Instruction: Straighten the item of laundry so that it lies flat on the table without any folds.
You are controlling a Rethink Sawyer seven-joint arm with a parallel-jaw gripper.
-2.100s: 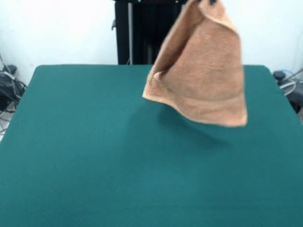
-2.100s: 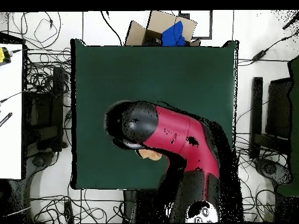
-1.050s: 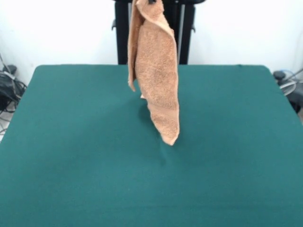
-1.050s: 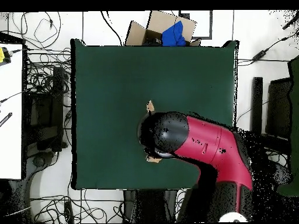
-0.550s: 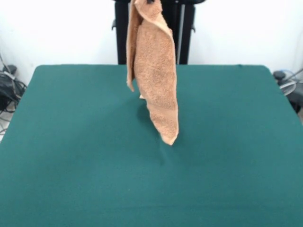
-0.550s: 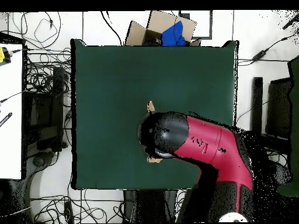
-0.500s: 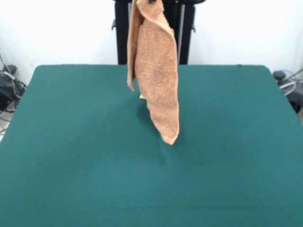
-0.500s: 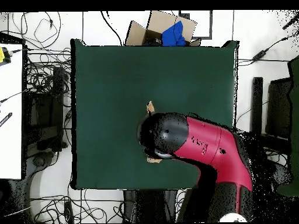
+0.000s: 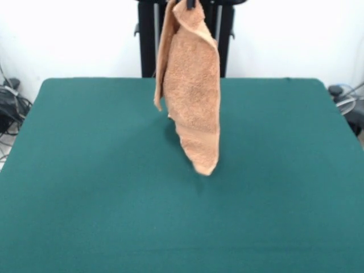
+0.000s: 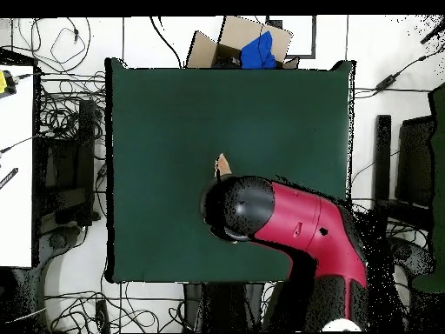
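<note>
The tan terry towel (image 9: pixel 190 91) hangs in the air, folded lengthwise into a narrow drape, held by its top corner at the picture's top edge. Its lowest tip hangs just above the green table (image 9: pixel 85 187) near the middle. My gripper (image 9: pixel 190 3) shows only as dark tips at the top edge, shut on the towel's top. In the overhead view the red arm (image 10: pixel 295 222) covers the gripper, and only a small tan bit of towel (image 10: pixel 222 163) pokes out beyond the arm's head.
The black pedestal (image 9: pixel 148 40) stands behind the table's far edge. Cables (image 9: pixel 11 108) lie on the floor at both sides. In the overhead view a cardboard box with blue cloth (image 10: pixel 252 48) sits past the table's far edge.
The towel swung from the right side of the table toward the middle and narrowed into a hanging drape. In the last half second it shifted slightly right and a little lower.
</note>
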